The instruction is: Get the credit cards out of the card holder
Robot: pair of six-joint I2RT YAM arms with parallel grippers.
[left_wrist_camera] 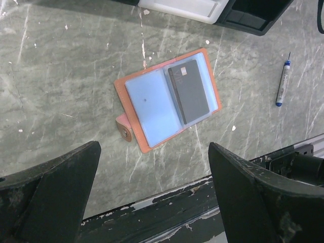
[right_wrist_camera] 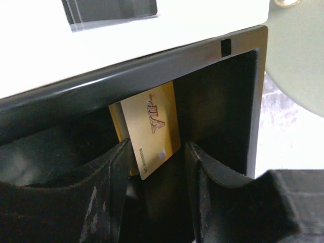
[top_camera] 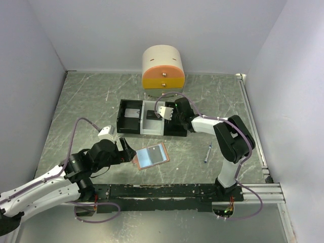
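Observation:
The tan card holder [top_camera: 151, 156] [left_wrist_camera: 167, 98] lies open on the table, its light blue lining up. A dark grey credit card [left_wrist_camera: 189, 91] sits in its right sleeve. My left gripper [top_camera: 126, 151] [left_wrist_camera: 154, 147] hovers open just left of the holder, holding nothing. My right gripper [top_camera: 163, 112] [right_wrist_camera: 157, 147] reaches into a black tray compartment [right_wrist_camera: 152, 71]. Its jaws stand apart around an orange-gold credit card [right_wrist_camera: 154, 126] marked VIP. The card leans by the left finger, with a gap to the right one. A black card is in view.
Black and white compartment trays [top_camera: 129, 132] stand mid-table. An orange-and-cream drawer box [top_camera: 162, 68] stands behind them. A slim blue-white pen [top_camera: 207, 153] [left_wrist_camera: 282, 81] lies right of the holder. A black rail [top_camera: 167, 192] runs along the near edge.

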